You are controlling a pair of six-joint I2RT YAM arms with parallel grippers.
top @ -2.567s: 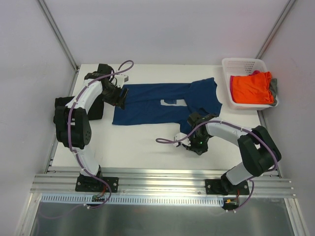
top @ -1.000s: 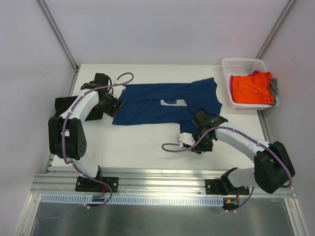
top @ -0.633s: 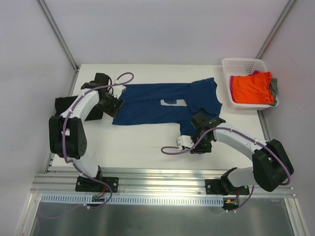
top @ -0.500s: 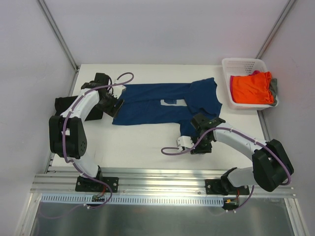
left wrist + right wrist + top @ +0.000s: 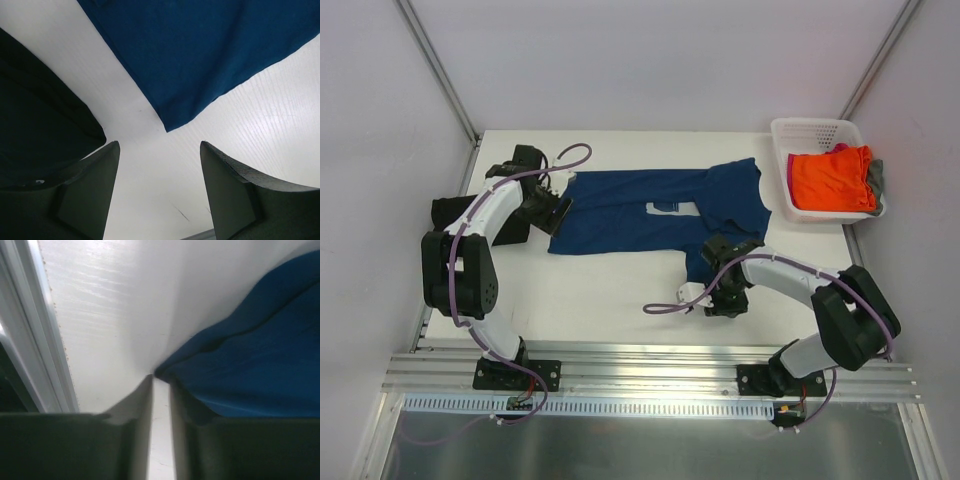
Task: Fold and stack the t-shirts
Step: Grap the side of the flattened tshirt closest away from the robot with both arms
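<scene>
The navy t-shirt [image 5: 640, 212] with a pale print lies spread out on the table. In the right wrist view its near sleeve edge [image 5: 260, 340] rises in a ridge to my fingertips. My right gripper [image 5: 708, 283] [image 5: 161, 377] has its jaws almost together and is closing on that edge. My left gripper [image 5: 558, 212] [image 5: 159, 150] is open and empty, well above the table by the shirt's near-left corner [image 5: 170, 125]. A black t-shirt [image 5: 510, 225] [image 5: 40, 115] lies to the left of it. Orange [image 5: 832, 178], pink and grey t-shirts sit in the basket.
The white plastic basket [image 5: 800, 130] stands at the table's back right corner. The table's near rail [image 5: 30, 340] shows just left of my right gripper. A purple cable [image 5: 665, 305] runs along the right arm and loops in the air at its wrist.
My right gripper has stayed at the sleeve edge, and the right elbow has swung in. The left arm has hardly moved.
</scene>
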